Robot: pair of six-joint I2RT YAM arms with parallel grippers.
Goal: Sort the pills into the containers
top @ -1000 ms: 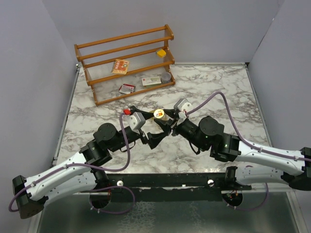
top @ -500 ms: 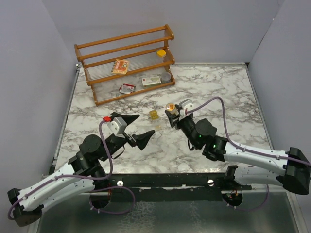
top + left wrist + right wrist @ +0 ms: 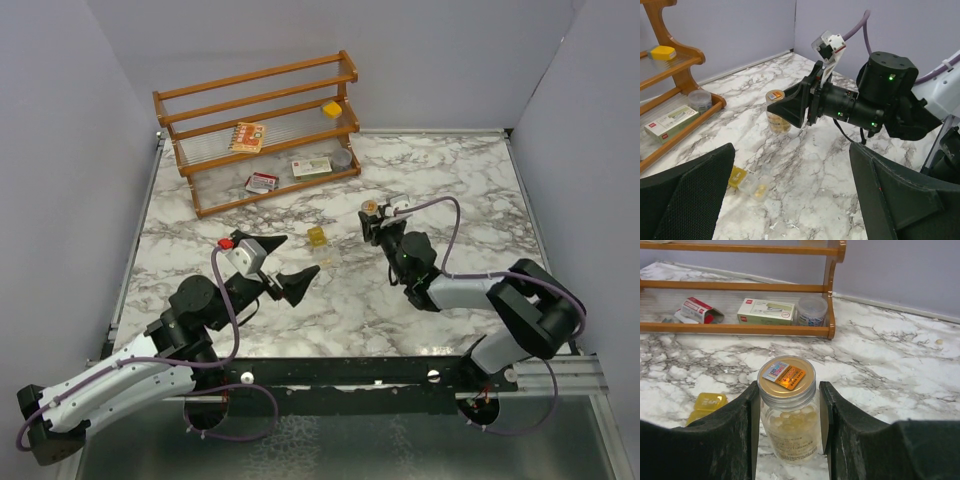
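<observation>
Right wrist view centres on the round amber-tinted jar (image 3: 788, 435), which stands upright between the two black fingers of the right gripper (image 3: 788, 400). The fingers press on its sides just below the lid, so the gripper is closed on the jar. Its gold lid (image 3: 786, 376) carries an orange and white sticker. Pale yellow pills (image 3: 790, 421) show through the glass above a printed label. The jar's base is over the marble table (image 3: 450, 180), right of centre, and whether it touches I cannot tell.

The small yellow box (image 3: 317, 236) lies on the marble between the two grippers and touches neither. From the left wrist it looks opened flat, with a yellow half joined to a clear half. Something yellowish sits in the clear half, too small to identify.

The left gripper (image 3: 293, 255) has its jaws spread wide with nothing between them, and it points toward the box and the jar.

At the far left of the table stands a wooden rack (image 3: 200, 93). Its bottom shelf holds a red and white packet (image 3: 262, 182), a white and green carton (image 3: 311, 167) and a round clear plastic tub. Higher shelves hold an orange printed packet (image 3: 247, 136) and a yellow block (image 3: 332, 108).
</observation>
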